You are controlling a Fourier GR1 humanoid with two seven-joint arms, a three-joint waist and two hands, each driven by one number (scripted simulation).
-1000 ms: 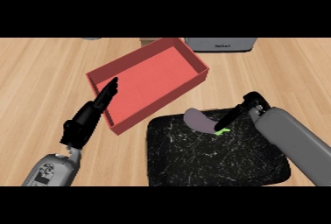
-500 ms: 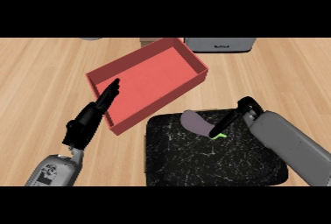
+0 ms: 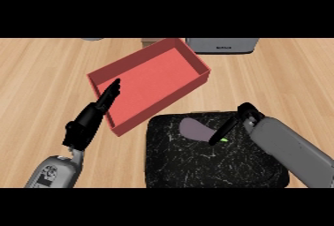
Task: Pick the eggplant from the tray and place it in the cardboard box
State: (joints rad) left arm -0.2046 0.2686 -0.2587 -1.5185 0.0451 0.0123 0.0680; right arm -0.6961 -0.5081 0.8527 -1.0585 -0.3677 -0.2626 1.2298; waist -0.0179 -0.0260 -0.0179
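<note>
Light wooden surface (image 3: 39,79) fills the scene. At left, the robot's left hand (image 3: 91,119) rests with fingers straight, tips over the wall of the red cardboard box (image 3: 157,79), holding nothing. Right of it, the purple eggplant (image 3: 195,129) lies on the black speckled tray (image 3: 215,163), touching the right hand (image 3: 231,126), whose fingers point down at its green stem end; their closure cannot be told.

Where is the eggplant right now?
In the head view, the eggplant lies on the black tray near its upper edge, right of centre, beside the right hand and below the red box.
</note>
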